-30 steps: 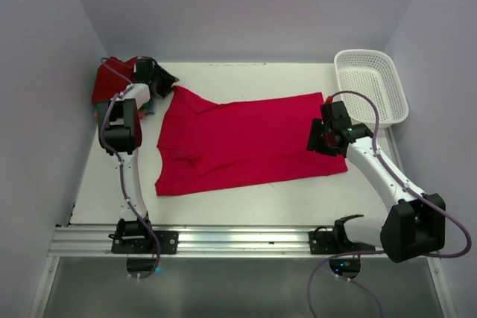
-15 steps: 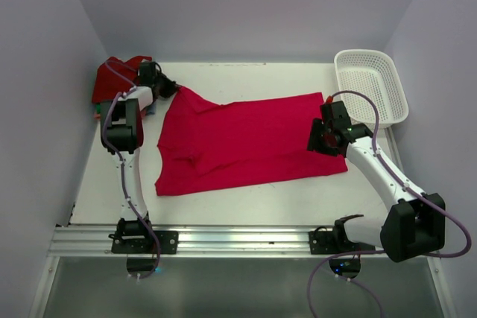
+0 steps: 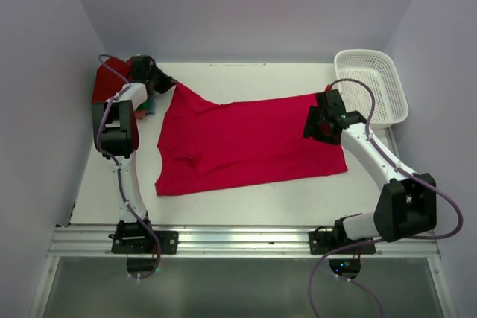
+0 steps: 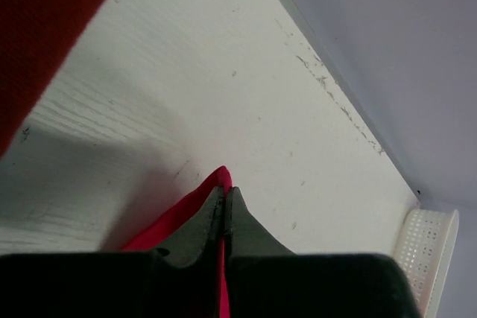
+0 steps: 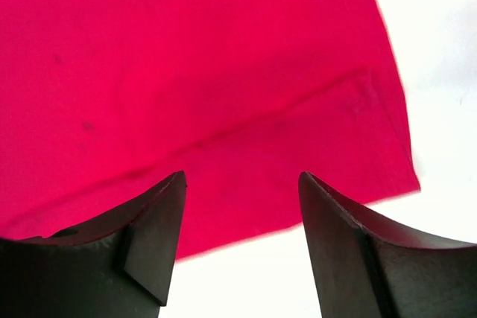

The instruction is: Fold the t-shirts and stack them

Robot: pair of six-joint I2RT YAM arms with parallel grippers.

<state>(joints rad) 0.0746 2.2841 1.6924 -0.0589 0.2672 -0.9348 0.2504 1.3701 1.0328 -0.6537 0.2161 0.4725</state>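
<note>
Across the white worktop the bright crimson-pink short-sleeved t-shirt lies flat, partly folded (one side turned in). A folded dark red stack waits at ten o'clock, where the left claw pinches the shirt's corner; the right claw hovers spread at three o'clock.

Crimson t-shirt partly folded, mostly flat

No readable text, label, brand, number or sign appears anywhere.
</note>
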